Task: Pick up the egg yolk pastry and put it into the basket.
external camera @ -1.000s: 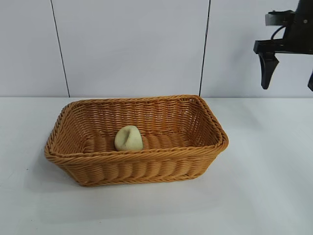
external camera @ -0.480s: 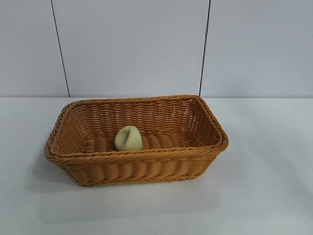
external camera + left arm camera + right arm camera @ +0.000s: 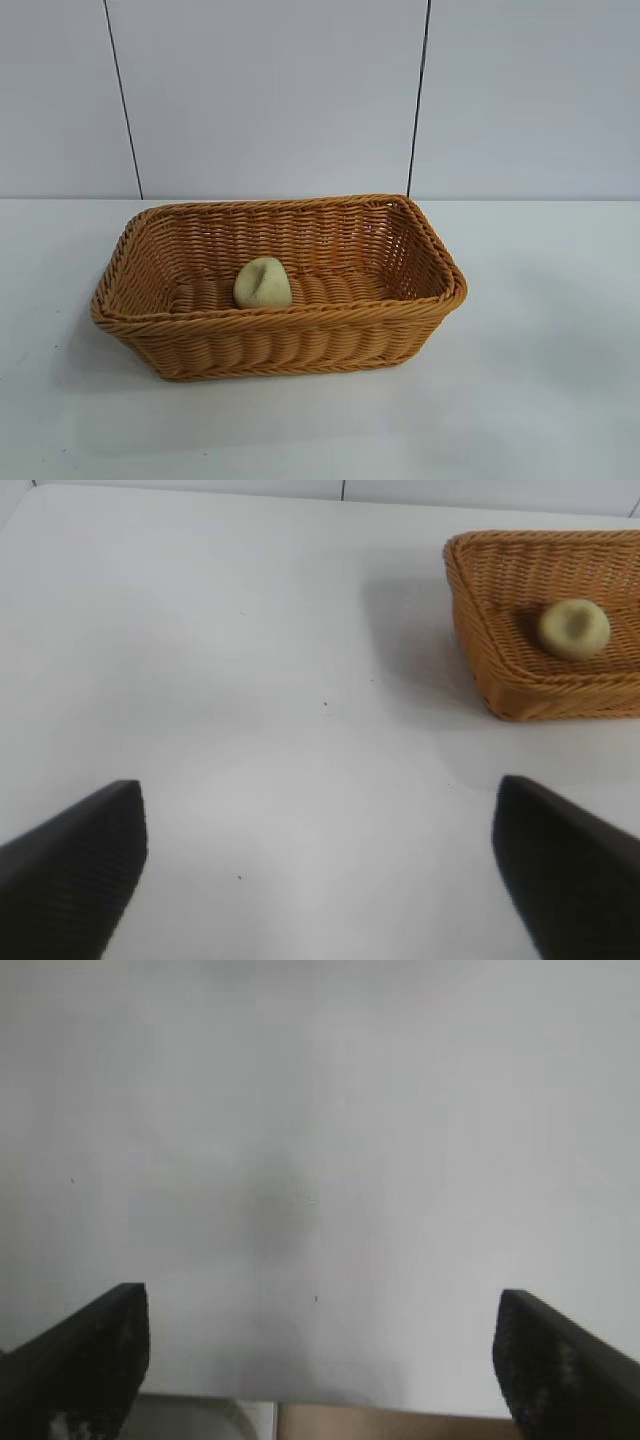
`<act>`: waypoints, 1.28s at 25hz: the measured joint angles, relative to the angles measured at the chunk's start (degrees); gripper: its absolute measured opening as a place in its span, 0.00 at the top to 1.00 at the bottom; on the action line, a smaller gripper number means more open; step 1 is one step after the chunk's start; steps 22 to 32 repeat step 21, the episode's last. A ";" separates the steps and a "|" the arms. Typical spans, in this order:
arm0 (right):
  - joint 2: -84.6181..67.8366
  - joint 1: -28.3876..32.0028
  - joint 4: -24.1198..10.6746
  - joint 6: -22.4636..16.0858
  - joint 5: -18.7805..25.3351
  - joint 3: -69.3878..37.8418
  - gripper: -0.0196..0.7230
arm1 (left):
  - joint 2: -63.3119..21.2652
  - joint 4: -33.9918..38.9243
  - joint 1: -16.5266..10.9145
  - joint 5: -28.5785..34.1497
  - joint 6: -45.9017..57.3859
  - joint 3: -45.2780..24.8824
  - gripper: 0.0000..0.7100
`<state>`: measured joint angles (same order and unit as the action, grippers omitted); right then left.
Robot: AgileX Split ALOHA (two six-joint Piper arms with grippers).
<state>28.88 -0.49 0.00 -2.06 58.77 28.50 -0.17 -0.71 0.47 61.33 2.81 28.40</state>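
Inside the basket [image 3: 300, 345] lies the egg yolk pastry [image 3: 263, 283], well apart from both grippers' spread fingers [image 3: 75, 865].

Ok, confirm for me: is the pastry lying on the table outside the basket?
No, the pastry sits inside the basket, on its woven floor near the front wall.

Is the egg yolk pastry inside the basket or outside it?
Inside. The egg yolk pastry lies on the floor of the basket, enclosed by its woven walls, with no gripper near it.
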 joint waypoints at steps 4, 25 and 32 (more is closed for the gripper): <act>-13.60 0.00 0.00 0.05 -0.02 -0.10 0.07 | 0.00 0.05 0.00 0.00 0.00 0.00 0.05; -29.06 0.00 0.00 0.05 0.03 -0.17 0.07 | 0.00 0.05 0.00 0.00 0.00 0.00 0.05; -29.06 0.00 0.00 0.05 0.03 -0.17 0.07 | 0.00 0.05 0.00 0.00 0.00 0.00 0.05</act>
